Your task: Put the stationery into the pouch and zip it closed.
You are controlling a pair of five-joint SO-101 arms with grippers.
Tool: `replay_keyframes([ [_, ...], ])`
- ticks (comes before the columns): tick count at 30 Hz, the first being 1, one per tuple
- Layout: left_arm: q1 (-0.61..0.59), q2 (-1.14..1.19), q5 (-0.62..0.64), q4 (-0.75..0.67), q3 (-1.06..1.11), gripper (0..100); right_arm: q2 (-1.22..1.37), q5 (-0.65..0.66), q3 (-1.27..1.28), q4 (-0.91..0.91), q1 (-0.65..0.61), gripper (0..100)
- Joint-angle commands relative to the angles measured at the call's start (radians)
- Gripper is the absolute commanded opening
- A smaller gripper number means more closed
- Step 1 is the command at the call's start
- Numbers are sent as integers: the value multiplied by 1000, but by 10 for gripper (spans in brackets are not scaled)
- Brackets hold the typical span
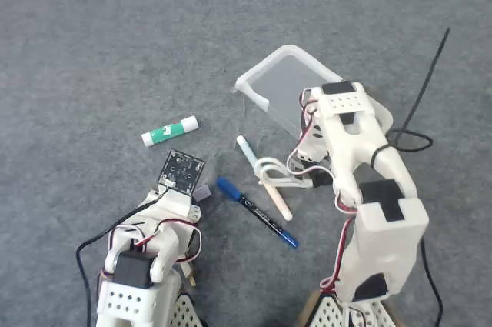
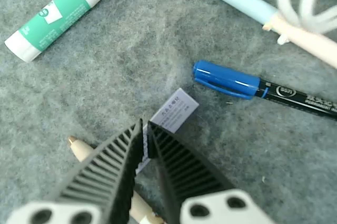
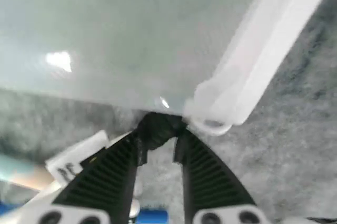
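The translucent pouch [image 1: 280, 85] with a white zipper edge [image 3: 258, 60] lies at the back right. My right gripper [image 3: 158, 129] is shut on a dark tab at the pouch's near edge, beside a small zipper ring [image 3: 213, 125]. My left gripper [image 2: 145, 128] is shut, its tips just short of a small grey eraser [image 2: 175, 109] on the mat. A blue marker [image 2: 226, 80] lies beyond the eraser, with a light-blue-capped pen [image 2: 237, 0] farther off. The green and white glue stick [image 1: 170, 131] lies apart to the left. In the high view the left gripper [image 1: 181, 204] sits by the eraser [image 1: 204, 193].
White cable loops [image 1: 273, 169] lie over the pen [image 1: 261, 177] and near the marker [image 1: 257, 213]. A beige stick [image 2: 79, 147] lies under my left gripper. A black cable [image 1: 423, 88] trails at the right. Grey felt [image 1: 92, 58] covers the table.
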Motion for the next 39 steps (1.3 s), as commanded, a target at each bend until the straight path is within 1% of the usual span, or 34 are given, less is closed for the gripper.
replay_keyframes([
  [1,-2,-15,0,5,-15,12,1,72,-106,133,-31,6],
  [7,-2,-15,0,5,-15,12,1,164,-253,272,-53,6],
  [11,-2,-15,0,5,-15,12,-8,224,-308,303,-93,6],
  [14,-2,-15,0,5,-15,12,-58,255,-305,306,-130,6],
  [18,-2,-15,0,5,-15,12,-151,261,-284,308,-154,6],
  [24,-2,-15,0,5,-15,12,-372,256,-187,295,-166,6],
  [27,-2,-15,0,5,-15,12,-481,252,-86,226,-162,6],
  [31,-2,-15,0,5,-15,12,-607,181,103,61,-163,6],
  [34,-2,-15,0,5,-15,12,-699,181,232,-62,-159,6],
  [37,-2,-15,0,5,-15,12,-751,181,318,-148,-153,8],
  [39,-2,-15,0,5,-15,12,-753,172,339,-171,-140,45],
])
